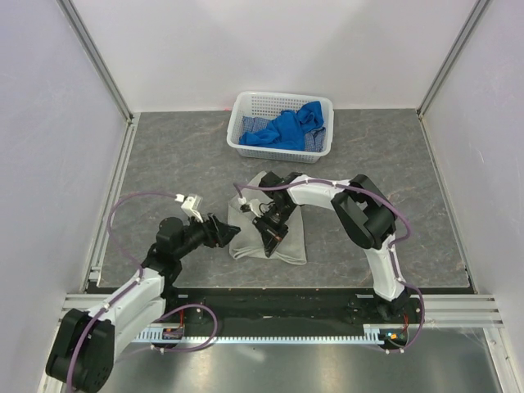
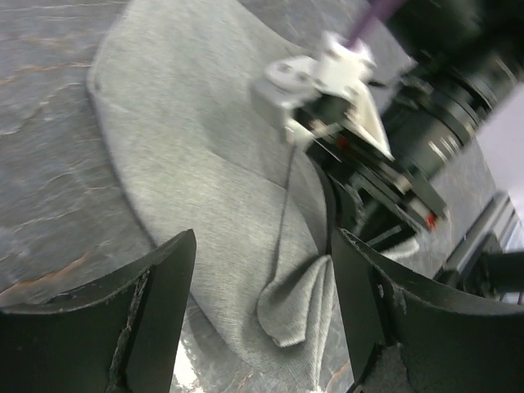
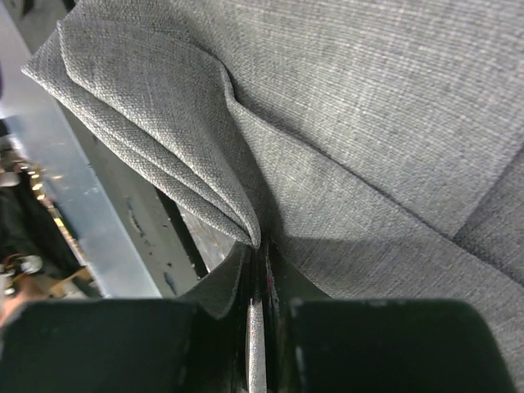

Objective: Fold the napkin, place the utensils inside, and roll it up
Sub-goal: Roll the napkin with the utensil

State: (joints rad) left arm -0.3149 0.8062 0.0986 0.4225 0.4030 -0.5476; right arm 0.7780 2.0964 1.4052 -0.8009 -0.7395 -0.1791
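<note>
Two grippers work at one cloth; the napkin (image 1: 291,246) lies on the table (image 1: 164,164) just in front of the arms, partly folded, well apart from the basket (image 1: 246,147) that holds the blue cloths (image 1: 286,129). At the middle of the cloth's near edge the right gripper (image 3: 260,270) is pressed together on a bunched fold, several layers gathered into the pinch, apparently so that this edge can be lifted and carried over as a fold. A thin silvery strip shows between its fingers; I cannot tell whether that is the fork or part of the gripper itself. The left gripper (image 2: 262,237) hovers above the napkin's left edge with its fingers spread wide and nothing between them. It is near the right gripper, and its placing looks meant to steady or catch the cloth so that it does not slide under the pull. No fork can be made out on the cloth or the table. By my judgement the folding step is in hand; loading and rolling are not yet done. The risk is that the pinch drags the whole napkin instead of turning one layer.
</note>
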